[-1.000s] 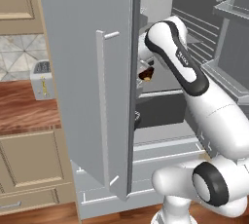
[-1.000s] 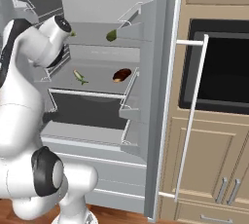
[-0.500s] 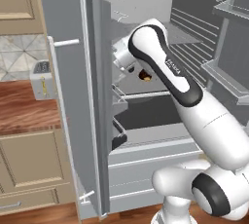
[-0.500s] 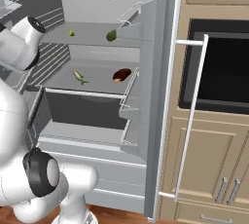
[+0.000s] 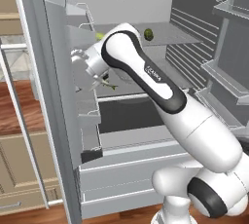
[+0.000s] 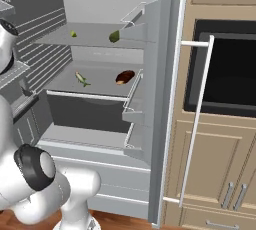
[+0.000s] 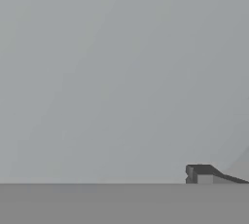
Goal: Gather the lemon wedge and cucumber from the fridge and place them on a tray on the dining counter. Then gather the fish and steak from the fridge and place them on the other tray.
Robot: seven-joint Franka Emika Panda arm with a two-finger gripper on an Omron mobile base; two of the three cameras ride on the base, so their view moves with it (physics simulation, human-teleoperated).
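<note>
At the gripper: spread wide, clasping nothing, pushed in close beside the inner bins of the left door of the fridge. Hard to read there, pale on pale, with the fingers mostly masked by the wrist and by the bend of the arm. Cannot tell whether touching the bins or just short of them.

In the hand view, one dark fingertip low at the right, cut off by the frame edge, before a flat blur of grey. Cannot tell which surface.

Further in, on the upper shelf: the lemon wedge toward the left, tiny and more yellow-green than yellow, and the cucumber toward the right, well apart from it. From the left base view, lemon wedge partly tucked behind the arm.

On the lower shelf: the fish, slim and too small for detail, and the steak to the right, apart from the fish. Below, a dark drawer front.

Outward again: right door swung open edge-on, with its long bar handle in front of a black built-in oven and beige cabinets. Left of the left door, a strip of reddish-brown wood top, cut off by the door.
</note>
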